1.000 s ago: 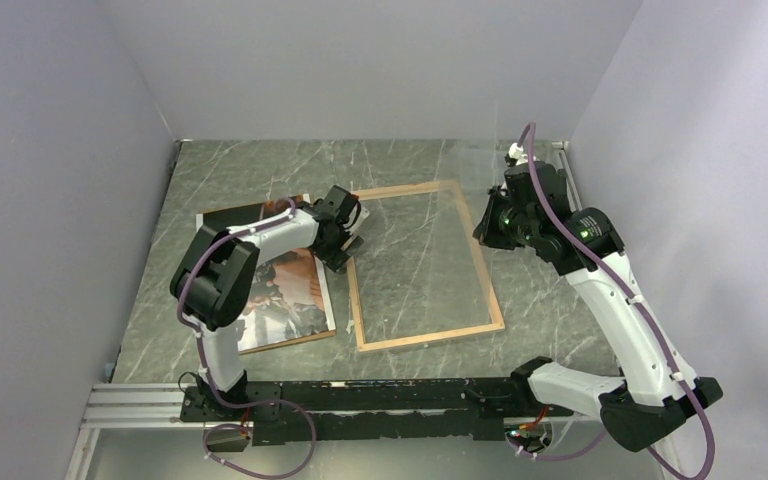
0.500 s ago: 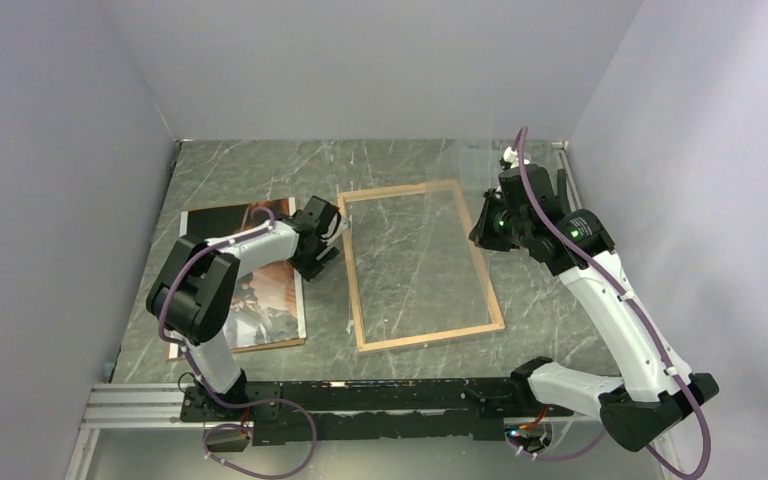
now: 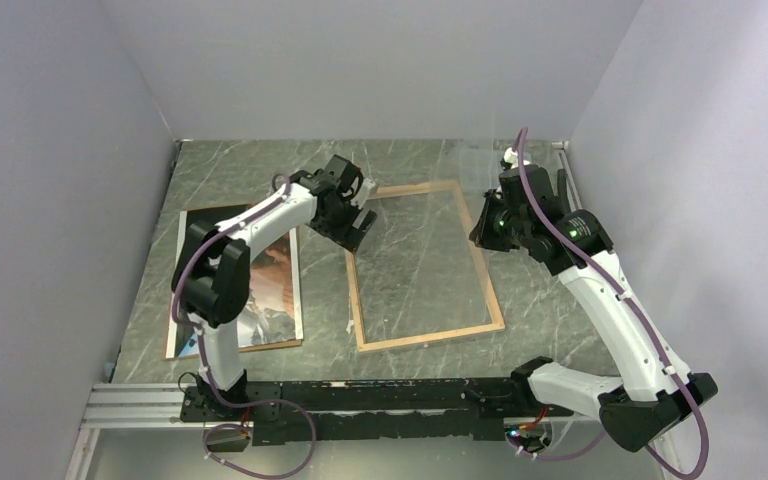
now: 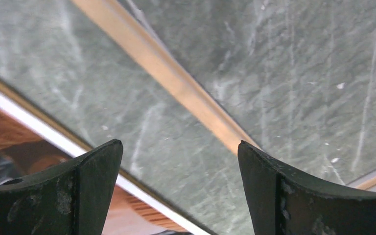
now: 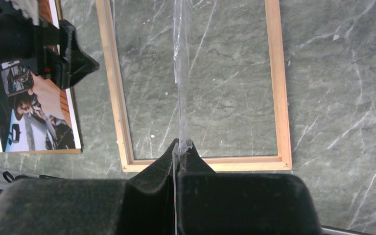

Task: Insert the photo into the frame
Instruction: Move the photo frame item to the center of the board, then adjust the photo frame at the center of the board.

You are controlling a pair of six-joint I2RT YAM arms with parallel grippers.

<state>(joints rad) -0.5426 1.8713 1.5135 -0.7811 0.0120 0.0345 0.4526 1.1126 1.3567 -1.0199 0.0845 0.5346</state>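
Left gripper point(image 3: 358, 228) spread wide, holding nothing, over the upper left of the frame point(image 3: 422, 336). Right gripper point(image 5: 181, 145) pinches a clear pane point(image 5: 181, 73) — photo point(image 3: 270, 300) lies flat, far left.

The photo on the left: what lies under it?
A brown panel shows as a thin strip along the near edge of the photo. The rest of it is covered by the photo, and the left arm hides part of the photo.

Top view high, from rear; left wrist close, right wrist higher; all share frame point(image 3: 430, 337).
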